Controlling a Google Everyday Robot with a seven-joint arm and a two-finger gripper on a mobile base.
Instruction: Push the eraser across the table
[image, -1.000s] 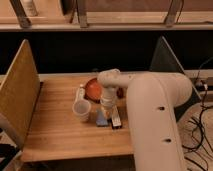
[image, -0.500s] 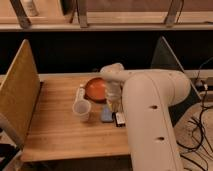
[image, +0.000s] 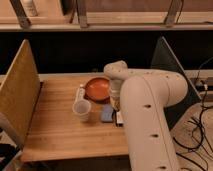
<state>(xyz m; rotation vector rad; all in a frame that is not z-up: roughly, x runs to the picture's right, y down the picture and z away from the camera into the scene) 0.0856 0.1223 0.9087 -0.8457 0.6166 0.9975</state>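
Camera view: hand (image: 116, 103) low beside eraser (image: 119, 118).

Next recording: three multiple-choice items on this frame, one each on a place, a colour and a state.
1. The blue block lies:
A. right of the cup
B. inside the bowl
C. against the upright board

2. The bowl is:
A. green
B. orange-red
C. white

3. The cup stands:
A. upright on the table
B. tipped over
C. stacked in the bowl

Key: 1 A, it sits on the wood beside the cup. 2 B, its inside shows orange-red. 3 A, its rim faces up. The gripper hangs just right of the bowl, beside the block.
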